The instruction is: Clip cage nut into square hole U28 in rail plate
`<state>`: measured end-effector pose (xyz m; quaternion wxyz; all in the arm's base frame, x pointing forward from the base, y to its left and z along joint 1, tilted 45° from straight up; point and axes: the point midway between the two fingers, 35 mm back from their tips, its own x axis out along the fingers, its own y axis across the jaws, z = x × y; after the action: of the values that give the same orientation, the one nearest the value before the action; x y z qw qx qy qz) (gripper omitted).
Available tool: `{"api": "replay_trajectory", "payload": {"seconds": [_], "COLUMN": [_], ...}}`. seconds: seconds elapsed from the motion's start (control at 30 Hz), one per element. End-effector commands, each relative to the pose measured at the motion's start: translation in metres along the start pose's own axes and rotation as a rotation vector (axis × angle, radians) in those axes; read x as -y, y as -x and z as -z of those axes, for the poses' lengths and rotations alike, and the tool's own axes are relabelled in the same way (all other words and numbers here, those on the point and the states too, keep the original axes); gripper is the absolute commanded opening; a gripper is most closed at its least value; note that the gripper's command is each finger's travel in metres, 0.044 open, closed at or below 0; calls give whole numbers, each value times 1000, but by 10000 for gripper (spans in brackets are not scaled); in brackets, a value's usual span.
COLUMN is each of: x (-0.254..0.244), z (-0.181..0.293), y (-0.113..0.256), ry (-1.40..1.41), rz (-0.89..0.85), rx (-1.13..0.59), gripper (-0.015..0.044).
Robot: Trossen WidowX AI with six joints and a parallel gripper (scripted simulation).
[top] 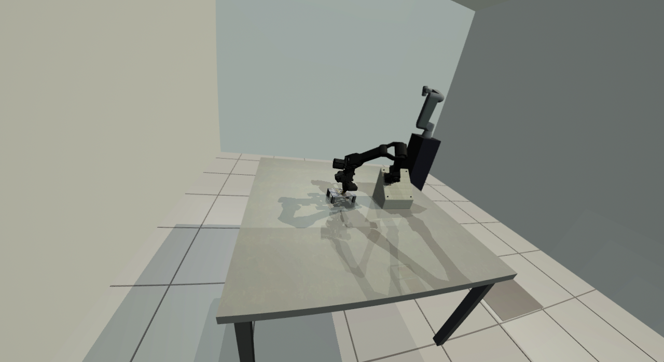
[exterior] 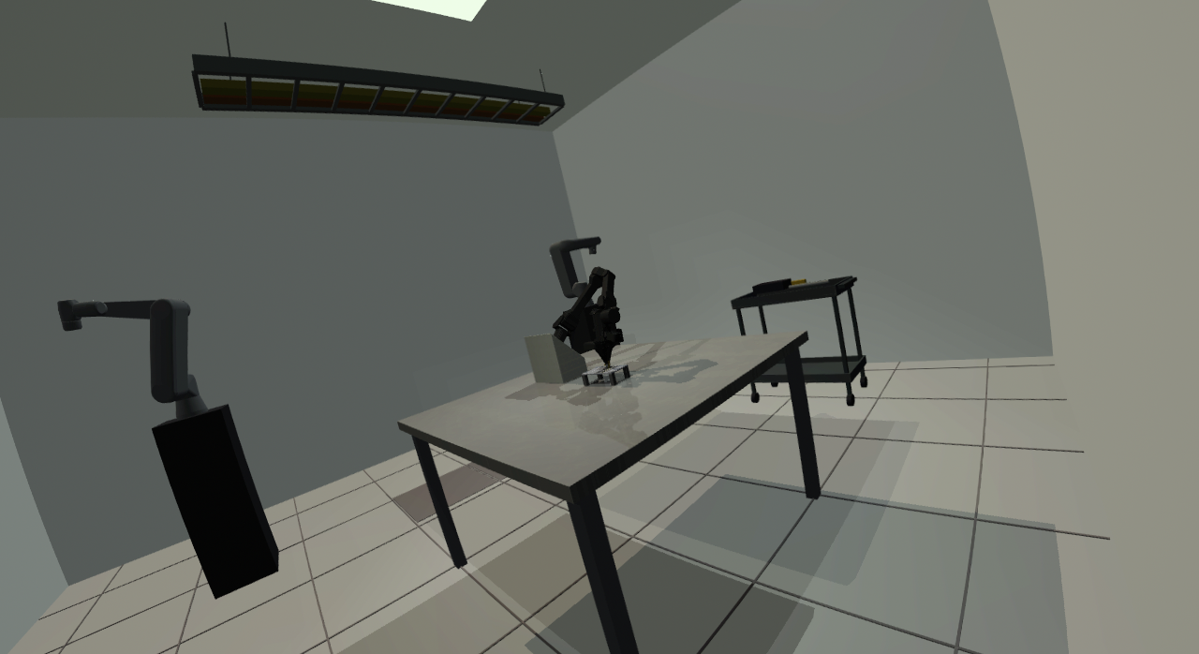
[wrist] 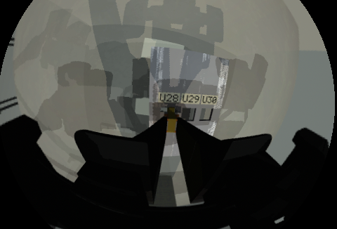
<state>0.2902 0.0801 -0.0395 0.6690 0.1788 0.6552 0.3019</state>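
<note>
Okay, so we look to be at the insertion step: the cage nut [wrist: 171,125] is up between the fingers [top: 343,191] [exterior: 607,364] and we're right over the rail plate [top: 348,195] [exterior: 597,371] [wrist: 189,67], which stands on its short legs on the desk [top: 287,267] [exterior: 519,432]. The fingers are nearly closed, just a narrow gap at the tips, and they've got the nut pinched there. It's the little yellow bit at the centre of the wrist view, just below the U28 label [wrist: 169,97].

The U29 hole [wrist: 189,114] and U30 hole [wrist: 206,114] show to the right of it, but the nut and fingertips mostly cover U28's own hole. Honestly, we can't tell if the wings are already through or just sitting over the opening, and the top and exterior views are too small to help.

If they aren't in, our next move is to keep the squeeze, line up square and ease straight down till the flanges meet the plate. Only then do we open up and lift straight off. Let go early and a wing probably catches the rim, so the nut could pop out or hang crooked. Sideways drift while opening might drag it too.
</note>
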Motion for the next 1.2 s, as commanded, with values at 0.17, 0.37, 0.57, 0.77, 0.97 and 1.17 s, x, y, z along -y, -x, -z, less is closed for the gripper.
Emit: {"api": "replay_trajectory", "payload": {"seconds": [0.17, 0.37, 0.57, 0.77, 0.97, 1.17], "x": [0, -1, -1, -2, -2, -1], "z": [0, 0, 0, 0, 0, 0], "y": [0, -1, -1, -2, -1, -1], "ry": [-3, -3, -3, -3, -3, -3], "rz": [20, 42, 53, 62, 62, 63], "rx": [1, 2, 2, 2, 1, 1], "gripper": [25, 25, 25, 25, 25, 25]}}
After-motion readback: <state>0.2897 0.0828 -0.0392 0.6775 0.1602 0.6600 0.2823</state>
